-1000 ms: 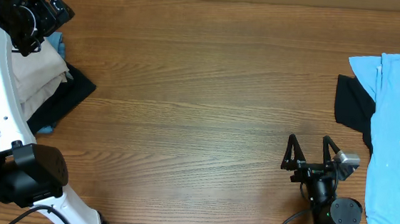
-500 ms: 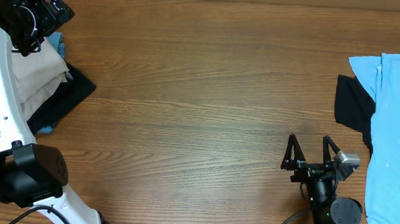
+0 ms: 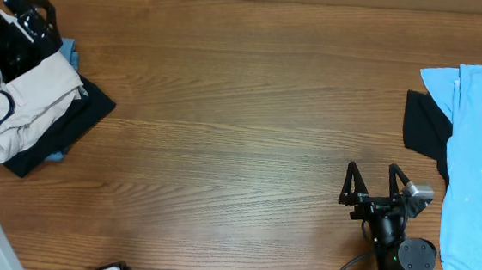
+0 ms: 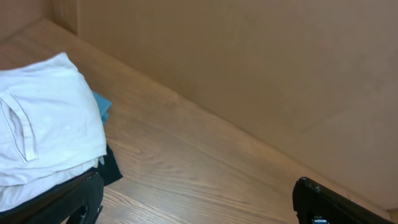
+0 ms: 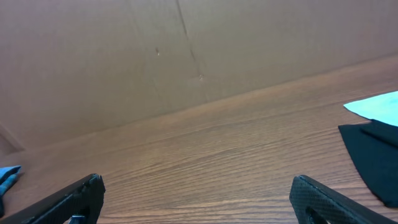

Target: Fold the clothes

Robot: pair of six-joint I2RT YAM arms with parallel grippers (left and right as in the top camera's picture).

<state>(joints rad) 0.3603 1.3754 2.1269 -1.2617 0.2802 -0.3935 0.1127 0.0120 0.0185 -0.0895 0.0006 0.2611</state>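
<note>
A stack of folded clothes lies at the table's left: a white garment (image 3: 35, 101) on top of a black one (image 3: 88, 110) and a blue one (image 3: 67, 51). The left wrist view shows the white garment (image 4: 43, 124) at its left. My left gripper (image 3: 24, 16) hovers at the stack's far end; it is open and empty (image 4: 196, 205). A light blue T-shirt (image 3: 481, 145) with white print lies unfolded at the right edge, over a black garment (image 3: 425, 124). My right gripper (image 3: 373, 182) is open and empty (image 5: 199, 202) at the front right.
A brown cardboard wall (image 4: 249, 62) stands along the table's far edge. The bare wooden tabletop (image 3: 242, 126) stretches between the two piles. The right arm's base (image 3: 403, 260) sits at the front edge.
My left arm has swung back and left out of most of the overhead view, uncovering the folded stack. Its gripper moved a little left. The right arm has not moved.
</note>
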